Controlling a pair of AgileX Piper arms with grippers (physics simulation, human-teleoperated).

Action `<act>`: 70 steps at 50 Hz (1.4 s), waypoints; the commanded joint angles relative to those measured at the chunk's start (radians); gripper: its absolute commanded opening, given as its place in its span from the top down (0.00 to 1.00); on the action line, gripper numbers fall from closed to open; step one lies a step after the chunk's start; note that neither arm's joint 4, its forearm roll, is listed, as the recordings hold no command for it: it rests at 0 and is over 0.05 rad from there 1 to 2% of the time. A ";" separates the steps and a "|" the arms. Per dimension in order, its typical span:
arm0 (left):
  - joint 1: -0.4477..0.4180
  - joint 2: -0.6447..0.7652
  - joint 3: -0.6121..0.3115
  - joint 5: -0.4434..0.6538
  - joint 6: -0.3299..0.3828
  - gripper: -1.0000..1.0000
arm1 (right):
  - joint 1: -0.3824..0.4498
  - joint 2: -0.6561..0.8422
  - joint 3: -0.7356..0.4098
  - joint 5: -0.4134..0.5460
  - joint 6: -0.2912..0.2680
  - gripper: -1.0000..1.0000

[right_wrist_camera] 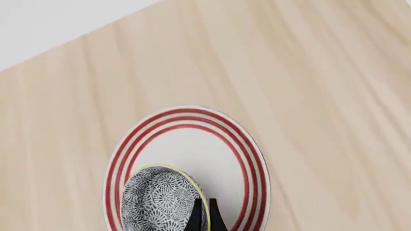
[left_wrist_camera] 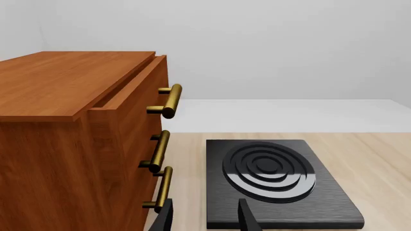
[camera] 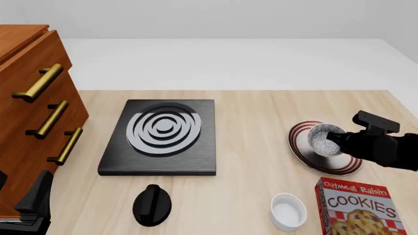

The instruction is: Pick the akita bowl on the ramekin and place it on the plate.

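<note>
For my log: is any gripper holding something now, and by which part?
The right gripper pinches the bowl by its rim, over the plate. The left gripper holds nothing.

Both arms are plain matte black, without visible cables, screws or markings. The right arm (camera: pixel 385 147) is a chunky rounded body with a small boxy block projecting at its 12 o'clock side. The right gripper (right_wrist_camera: pixel 203 217) shows two thin black blade-like fingers. The left gripper (left_wrist_camera: pixel 204 219) has two flat, tapered black fingers.
</note>
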 commanded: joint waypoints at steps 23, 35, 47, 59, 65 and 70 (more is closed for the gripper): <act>0.000 0.000 0.000 0.000 0.000 0.00 | 0.001 0.050 0.000 -0.043 0.020 1.00; 0.000 0.000 0.000 0.000 0.000 0.00 | -0.011 0.064 0.002 -0.059 0.022 1.00; 0.000 0.000 0.000 0.000 0.000 0.00 | -0.013 0.064 0.007 -0.068 0.027 1.00; 0.000 0.000 0.000 0.000 0.000 0.00 | -0.005 0.036 0.017 -0.062 0.055 0.00; 0.000 0.000 0.000 0.000 0.000 0.00 | 0.002 0.010 0.025 -0.055 0.063 0.00; 0.000 0.000 0.000 0.000 0.000 0.00 | -0.004 -0.006 0.028 -0.050 0.061 0.00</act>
